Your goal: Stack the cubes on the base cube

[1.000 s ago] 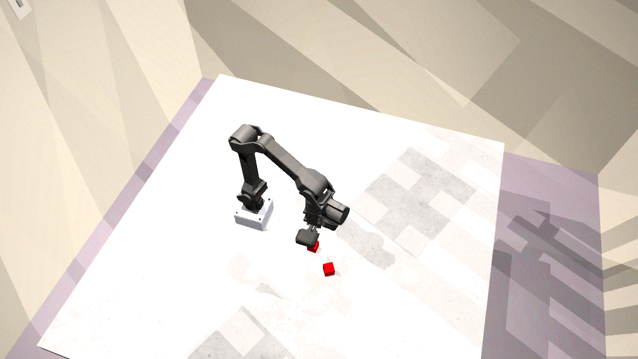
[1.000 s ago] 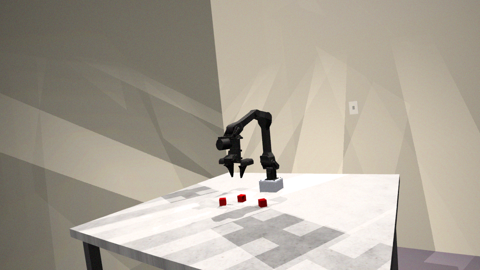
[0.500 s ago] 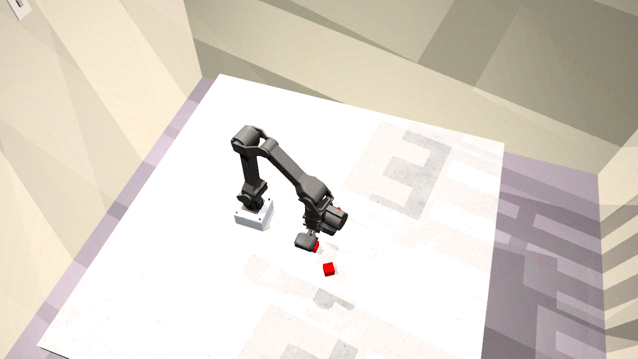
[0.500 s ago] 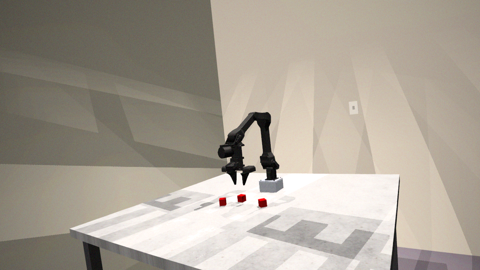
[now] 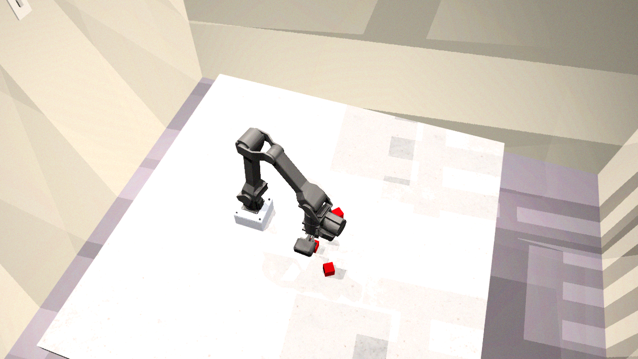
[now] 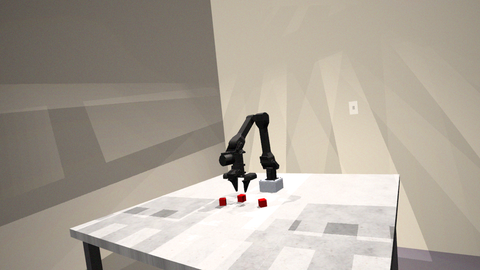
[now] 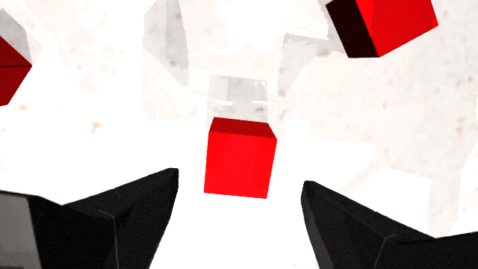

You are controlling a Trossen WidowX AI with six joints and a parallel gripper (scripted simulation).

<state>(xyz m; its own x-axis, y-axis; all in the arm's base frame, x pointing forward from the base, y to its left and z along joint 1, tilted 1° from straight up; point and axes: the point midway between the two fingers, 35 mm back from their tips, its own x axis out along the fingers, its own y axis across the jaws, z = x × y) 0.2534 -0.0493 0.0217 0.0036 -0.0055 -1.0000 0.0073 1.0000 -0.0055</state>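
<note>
Your gripper [image 5: 312, 240] [image 6: 240, 191] [image 7: 241, 184] was open and empty, low above the middle red cube [image 5: 316, 246] [image 6: 241, 198] [image 7: 240, 164]! You had a second cube [image 5: 337, 212] [image 6: 222, 201] [image 7: 11, 76] and a third cube [image 5: 328, 269] [image 6: 262, 202] [image 7: 399, 24] apart on the table [image 5: 191, 276] [image 6: 188, 241].

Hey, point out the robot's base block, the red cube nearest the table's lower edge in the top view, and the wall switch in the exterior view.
Base block [image 5: 249, 220]: top view, front side.
Red cube [image 5: 328, 269]: top view, upper face.
Wall switch [image 6: 350, 111]: exterior view, plate.
</note>
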